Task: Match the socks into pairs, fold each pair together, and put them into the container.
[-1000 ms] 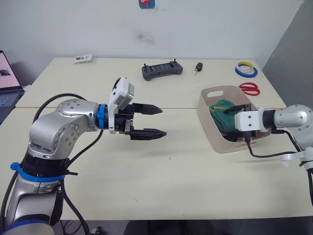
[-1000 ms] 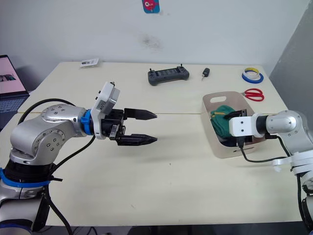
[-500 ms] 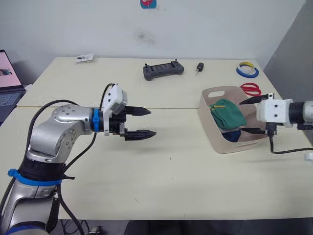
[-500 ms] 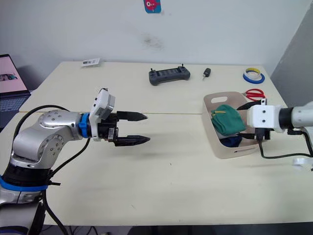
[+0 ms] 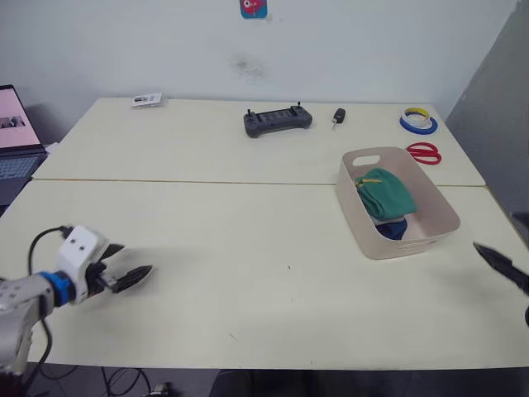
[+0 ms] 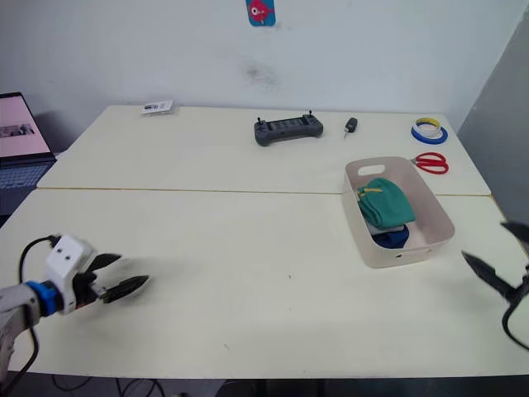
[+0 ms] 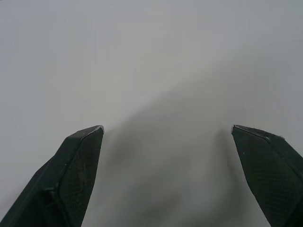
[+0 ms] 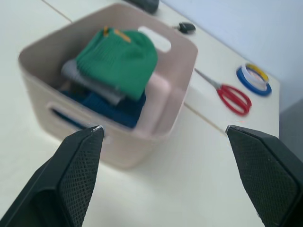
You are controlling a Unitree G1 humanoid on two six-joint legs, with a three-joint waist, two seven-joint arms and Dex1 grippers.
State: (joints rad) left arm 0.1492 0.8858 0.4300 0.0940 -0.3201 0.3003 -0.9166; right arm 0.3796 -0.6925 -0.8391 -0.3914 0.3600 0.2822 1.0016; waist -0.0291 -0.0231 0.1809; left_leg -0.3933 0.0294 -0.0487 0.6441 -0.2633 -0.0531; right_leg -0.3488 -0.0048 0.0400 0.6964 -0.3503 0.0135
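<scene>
Since the container (image 5: 397,203) on the right side of the surface (image 5: 248,273) already holds a green pair (image 8: 120,59) on top, a grey one (image 8: 90,84) under it and a dark blue one (image 8: 113,108) at the bottom, you can judge the sorting finished: no loose sock lies on the surface. What remains is to park the arms cleanly. Your left claw (image 5: 124,277) sits low at the near left, released and grasping nothing. Your right claw (image 8: 165,137) is near the right edge, to the right of the container, likewise spread wide and empty. Keep that right claw well away from the container's wall so you don't nudge it. The scissors (image 5: 423,151), tape rolls (image 5: 416,119) and controller (image 5: 277,121) at the far side need no attention.
</scene>
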